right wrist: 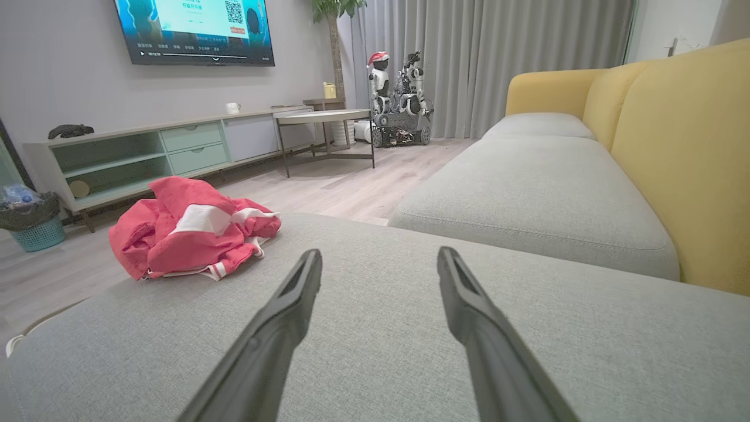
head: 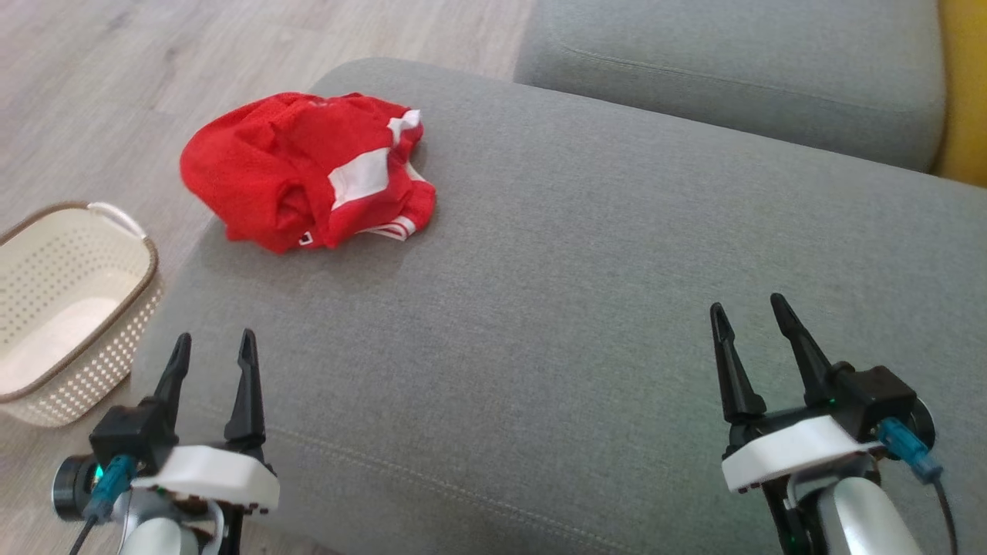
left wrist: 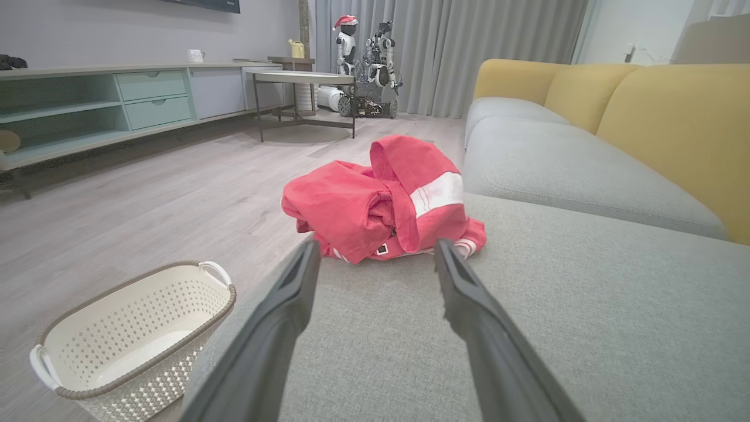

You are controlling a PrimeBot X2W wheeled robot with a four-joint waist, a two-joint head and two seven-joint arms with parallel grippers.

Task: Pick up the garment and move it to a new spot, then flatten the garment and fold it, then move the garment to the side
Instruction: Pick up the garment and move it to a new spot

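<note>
The crumpled red mesh garment with white stripes [head: 293, 169] lies heaped at the far left corner of the grey fabric sofa seat [head: 578, 308], and nothing touches it. By my reading no step is done: lifting, moving, flattening, folding and setting aside all remain. The left hand [head: 215, 339] hovers over the seat's near left edge and the right hand [head: 748, 304] over its near right, both spread wide and empty.

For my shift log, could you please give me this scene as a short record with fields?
cushion: grey, sofa seat
garment: red with white stripes, crumpled, at the cushion's far left
basket: cream, on the floor, left of the cushion
left end effector: open, empty, short of the garment
right end effector: open, empty, over bare cushion
</note>
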